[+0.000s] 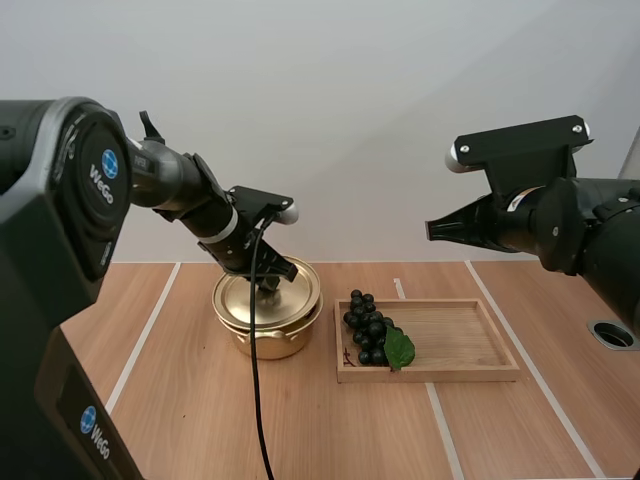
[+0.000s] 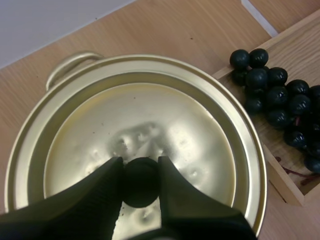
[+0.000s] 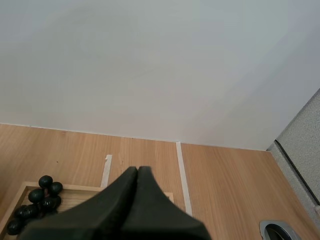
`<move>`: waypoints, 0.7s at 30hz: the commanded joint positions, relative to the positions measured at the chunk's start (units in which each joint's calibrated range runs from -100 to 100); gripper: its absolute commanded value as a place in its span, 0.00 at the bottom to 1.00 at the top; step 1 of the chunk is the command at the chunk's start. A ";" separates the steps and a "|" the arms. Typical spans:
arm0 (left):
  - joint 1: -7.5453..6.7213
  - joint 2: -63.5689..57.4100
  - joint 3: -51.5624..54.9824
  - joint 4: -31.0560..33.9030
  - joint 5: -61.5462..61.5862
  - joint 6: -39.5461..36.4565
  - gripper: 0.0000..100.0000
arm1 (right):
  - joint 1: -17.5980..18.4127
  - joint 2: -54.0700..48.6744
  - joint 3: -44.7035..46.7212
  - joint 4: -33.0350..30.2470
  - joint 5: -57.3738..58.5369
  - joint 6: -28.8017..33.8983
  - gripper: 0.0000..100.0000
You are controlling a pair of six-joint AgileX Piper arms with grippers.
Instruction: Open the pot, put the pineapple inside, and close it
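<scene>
A gold pot (image 1: 268,326) stands left of the wooden tray (image 1: 470,345), its gold lid (image 1: 285,300) on top. My left gripper (image 1: 270,284) is down on the lid. In the left wrist view its fingertips pinch the lid's black knob (image 2: 140,181) at the centre of the lid (image 2: 165,125). A bunch of dark grapes (image 1: 370,328) with a green leaf lies at the tray's left end, also beside the pot (image 2: 280,102). My right gripper (image 1: 432,230) hangs high above the tray's right side, fingers together as one wedge (image 3: 137,171). I see no pineapple.
White tape lines (image 1: 150,330) cross the wooden table. A round metal-rimmed hole (image 1: 612,334) sits at the table's far right edge. The tray's right part is bare wood.
</scene>
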 commanded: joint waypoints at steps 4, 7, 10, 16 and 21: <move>-0.19 0.78 0.09 -1.33 0.24 0.22 0.00 | -0.22 -0.46 0.21 -0.38 -1.15 -0.10 0.00; -0.19 0.77 0.09 -1.33 0.09 0.32 0.00 | -0.22 -0.46 0.21 -0.38 -1.15 -0.10 0.00; -0.19 0.77 0.09 -1.33 0.68 1.41 0.00 | -0.22 -0.46 0.21 -0.38 -1.15 -0.20 0.00; -0.19 0.77 0.09 -1.33 0.84 1.41 0.10 | -0.22 -0.46 0.21 -0.38 -1.15 -0.20 0.00; -0.19 0.77 0.09 -1.44 -0.01 2.31 0.73 | -0.22 -0.46 0.21 -0.38 -1.15 -0.20 0.00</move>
